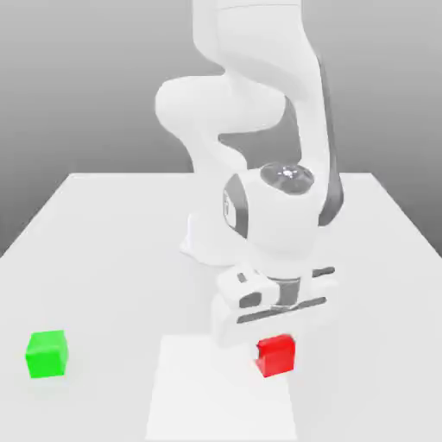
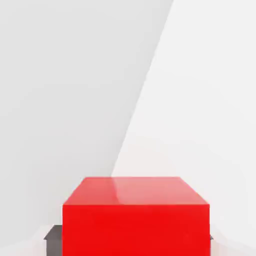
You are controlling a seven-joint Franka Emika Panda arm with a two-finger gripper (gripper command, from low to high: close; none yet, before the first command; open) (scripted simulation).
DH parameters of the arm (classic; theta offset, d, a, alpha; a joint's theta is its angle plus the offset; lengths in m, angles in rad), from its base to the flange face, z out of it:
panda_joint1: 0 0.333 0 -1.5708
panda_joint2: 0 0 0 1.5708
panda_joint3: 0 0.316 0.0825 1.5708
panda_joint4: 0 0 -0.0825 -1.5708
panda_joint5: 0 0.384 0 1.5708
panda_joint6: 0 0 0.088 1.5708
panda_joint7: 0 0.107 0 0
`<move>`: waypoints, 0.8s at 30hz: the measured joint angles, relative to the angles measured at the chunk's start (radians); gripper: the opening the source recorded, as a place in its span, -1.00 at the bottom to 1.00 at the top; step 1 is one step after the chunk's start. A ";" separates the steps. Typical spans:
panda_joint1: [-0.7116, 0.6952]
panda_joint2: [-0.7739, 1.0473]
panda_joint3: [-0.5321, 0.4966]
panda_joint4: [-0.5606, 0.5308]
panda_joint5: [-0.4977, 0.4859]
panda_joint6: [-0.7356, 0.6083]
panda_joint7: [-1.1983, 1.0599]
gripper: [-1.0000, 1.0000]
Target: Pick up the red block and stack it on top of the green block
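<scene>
Pincer [image 1: 278, 338] clamps red block [image 1: 275, 355]; green block [image 1: 47, 354] well apart

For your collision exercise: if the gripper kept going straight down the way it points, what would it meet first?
The red block, already at the gripper, with the table right under it; exact contact is hard to judge.

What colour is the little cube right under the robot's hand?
Bright red, plain all over; the hand view shows it best.
</scene>
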 joint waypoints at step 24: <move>-0.372 -0.093 -0.449 0.190 0.213 -0.296 0.358 -1.00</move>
